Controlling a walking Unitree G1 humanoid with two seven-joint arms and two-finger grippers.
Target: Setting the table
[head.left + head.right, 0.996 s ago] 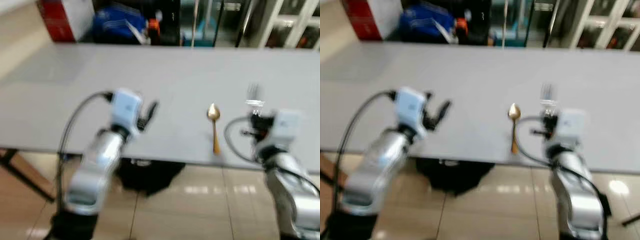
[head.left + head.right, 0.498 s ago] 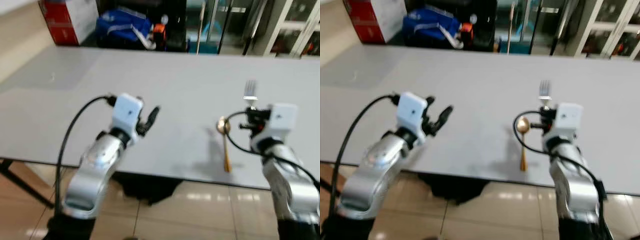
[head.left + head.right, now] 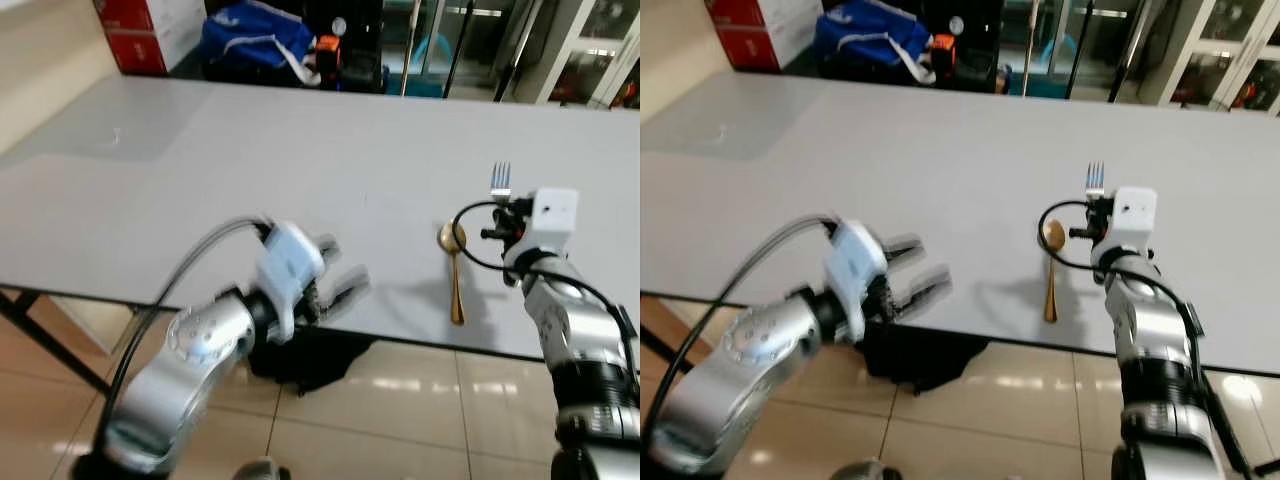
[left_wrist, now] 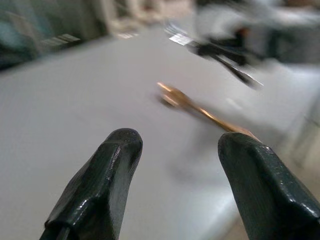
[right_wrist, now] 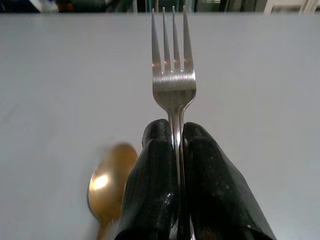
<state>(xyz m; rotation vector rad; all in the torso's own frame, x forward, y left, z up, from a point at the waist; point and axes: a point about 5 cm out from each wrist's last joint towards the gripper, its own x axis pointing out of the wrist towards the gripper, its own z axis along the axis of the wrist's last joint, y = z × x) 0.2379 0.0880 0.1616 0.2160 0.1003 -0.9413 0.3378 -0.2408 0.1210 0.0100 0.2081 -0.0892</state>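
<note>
Holding the fork pinched in the right tool, above the bench beside the gold spoon; left tool gaping empty. Next, probably: lowering fork parallel.

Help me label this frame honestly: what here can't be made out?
- Fork handle: hidden between the right gripper's closed fingers, right wrist view.
- Spoon: blurred in the left wrist view; its handle end is cut off in the right wrist view.
- Left gripper: motion-blurred in the head views.
- Dark object under the table: unidentifiable.
</note>
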